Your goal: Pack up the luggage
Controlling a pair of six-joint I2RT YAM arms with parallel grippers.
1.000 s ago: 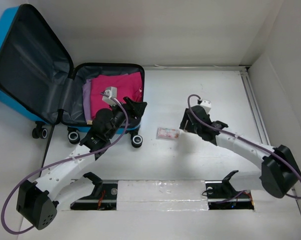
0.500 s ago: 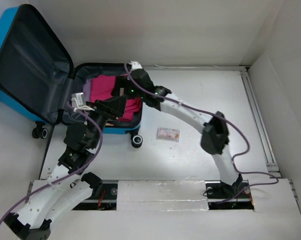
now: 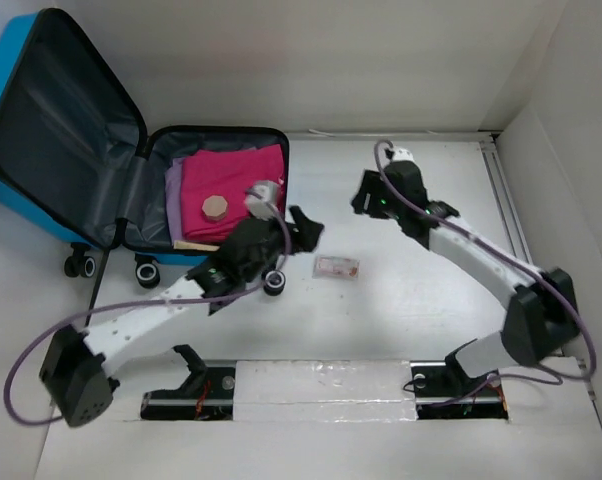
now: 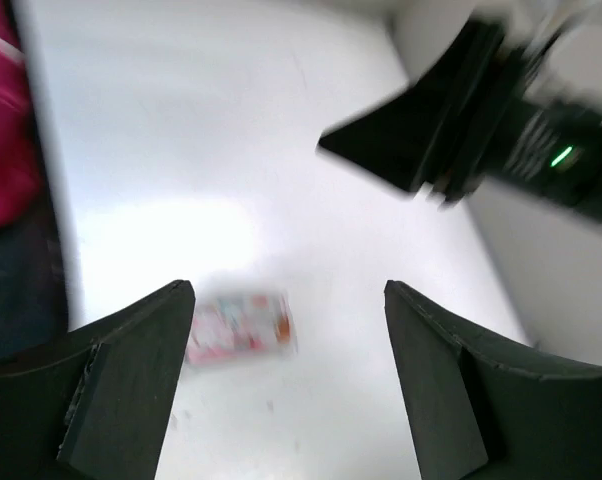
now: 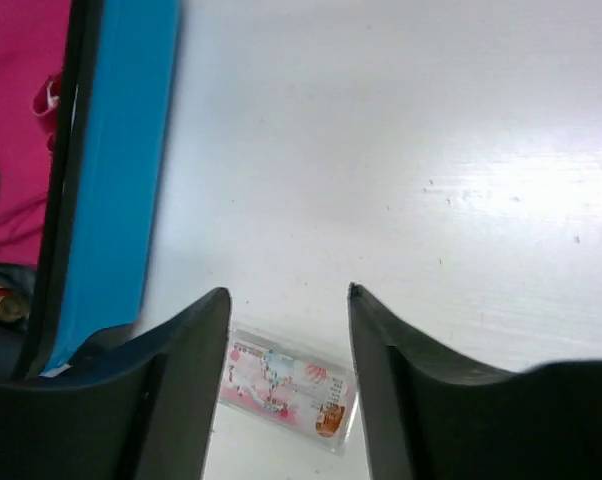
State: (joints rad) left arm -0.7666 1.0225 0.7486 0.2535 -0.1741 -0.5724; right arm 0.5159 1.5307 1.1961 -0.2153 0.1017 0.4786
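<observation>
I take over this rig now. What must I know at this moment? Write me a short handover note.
Left gripper: open, empty, above the table beside the luggage.
Right gripper: open, empty, hovering over the small packet.
The luggage lies open; a pink garment is inside, with a round tan object on it.
Done: those two are packed.
Left: the small packet lies on the table, outside the luggage. Put it in, then probably close the luggage.

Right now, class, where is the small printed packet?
In the top view the packet lies flat on the white table, outside the open luggage and just right of its nearest wheel.
</observation>
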